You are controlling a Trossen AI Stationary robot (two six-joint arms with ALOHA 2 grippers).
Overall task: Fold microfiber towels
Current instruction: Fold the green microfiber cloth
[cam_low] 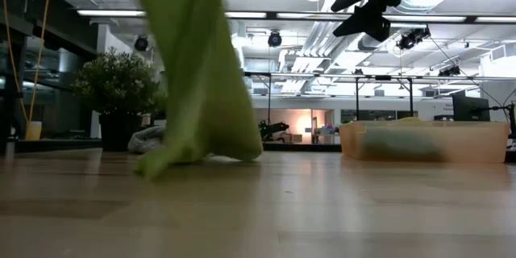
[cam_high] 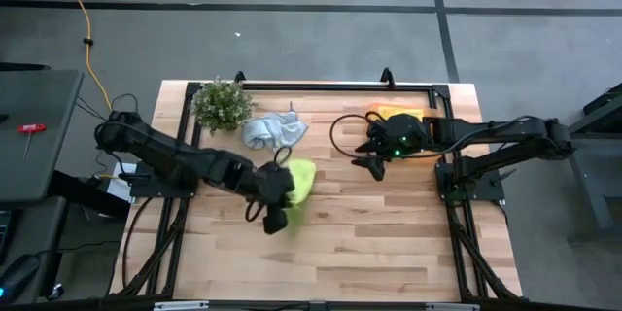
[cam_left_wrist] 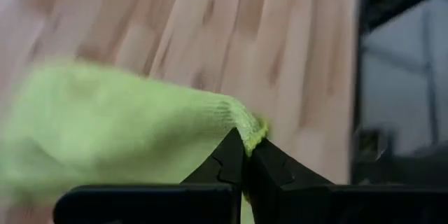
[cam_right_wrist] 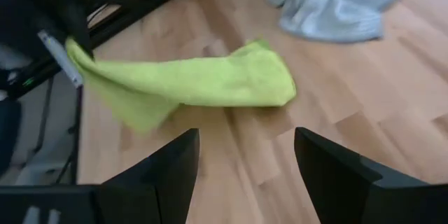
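My left gripper (cam_left_wrist: 246, 148) is shut on a lime green microfiber towel (cam_high: 301, 183) over the middle of the table. The towel hangs down in a long drape (cam_low: 193, 72). A crumpled pale grey-blue towel (cam_high: 275, 131) lies behind it near the far edge. Above the table to the right, my right gripper (cam_right_wrist: 245, 161) hovers open with nothing between its fingers, and it faces the green towel (cam_right_wrist: 203, 80). A yellow towel (cam_high: 394, 113) lies in the orange tray (cam_high: 420, 117) at the far right. My left gripper pinches one corner of the lime green towel (cam_left_wrist: 255, 134) between its two fingertips, which slant downward. The cloth hangs below the fingers and trails away from them. Its lower end (cam_low: 161, 161) rests on the table.
A small leafy plant (cam_high: 222, 105) stands at the far left corner beside the grey-blue towel. The tray (cam_low: 423, 141) sits at the far right, under my right arm. Bare wood runs along the near half of the table (cam_high: 369, 253).
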